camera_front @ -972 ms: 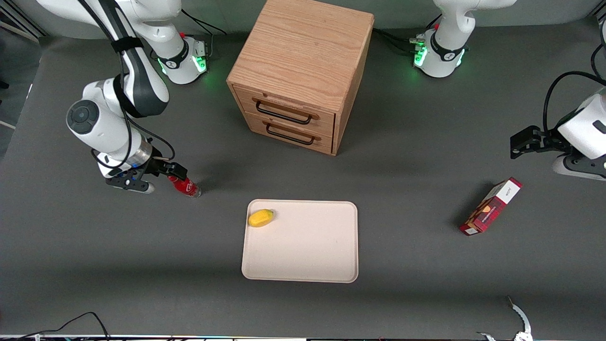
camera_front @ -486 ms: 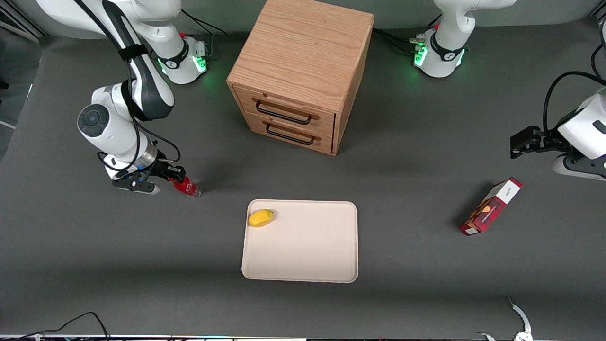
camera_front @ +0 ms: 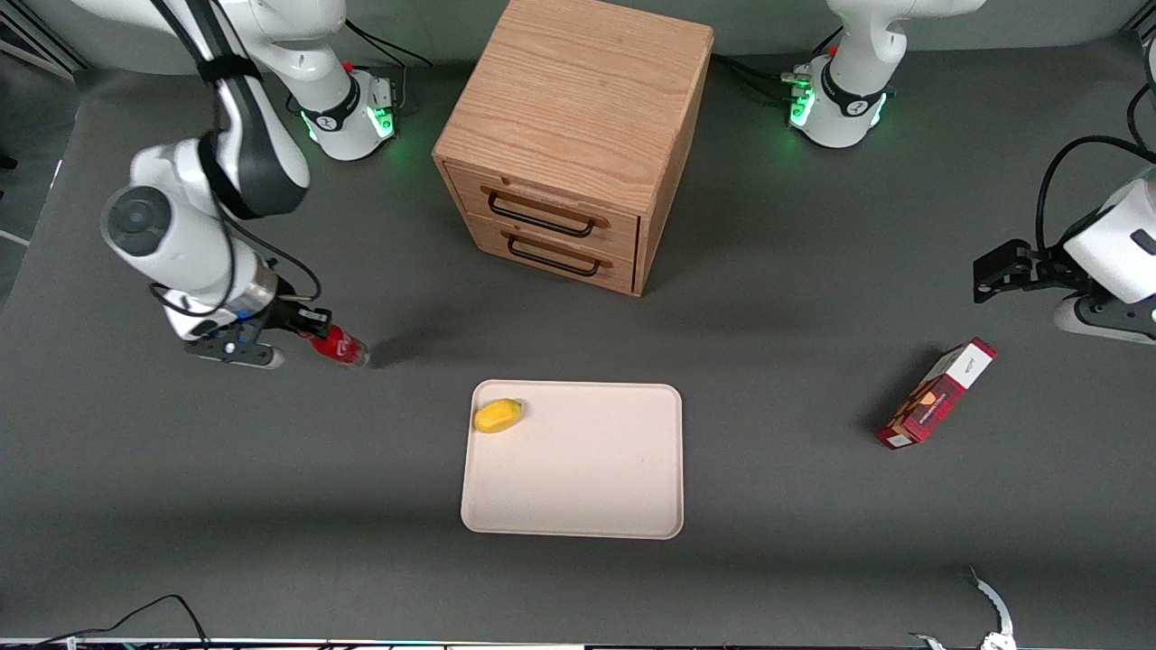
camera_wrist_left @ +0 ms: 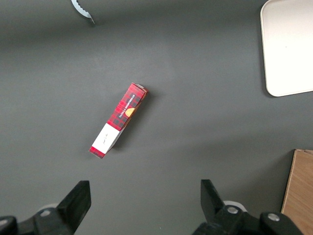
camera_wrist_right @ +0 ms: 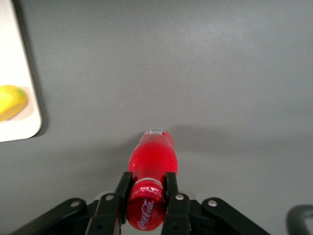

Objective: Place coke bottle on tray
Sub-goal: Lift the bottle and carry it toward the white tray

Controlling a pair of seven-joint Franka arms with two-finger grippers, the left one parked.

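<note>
The coke bottle (camera_front: 341, 346) is a tiny red bottle with a red cap, tilted, with its clear base pointing toward the tray. My right gripper (camera_front: 313, 331) is shut on its neck, just under the cap. In the right wrist view the two black fingers (camera_wrist_right: 123, 188) clamp the bottle (camera_wrist_right: 151, 156) at the neck, and the gripper (camera_wrist_right: 146, 181) holds it over bare table. The cream-beige tray (camera_front: 587, 469) lies flat, nearer the front camera than the bottle and apart from it. Its corner shows in the right wrist view (camera_wrist_right: 19, 98).
A yellow fruit (camera_front: 498, 415) lies in the tray's corner nearest the bottle and also shows in the right wrist view (camera_wrist_right: 10, 102). A wooden two-drawer cabinet (camera_front: 578, 135) stands farther from the camera. A red and white carton (camera_front: 936, 394) lies toward the parked arm's end.
My gripper, shut on the bottle, has moved a little toward the working arm's end of the table, carrying the bottle with it. The bottle's shadow has drawn apart from it.
</note>
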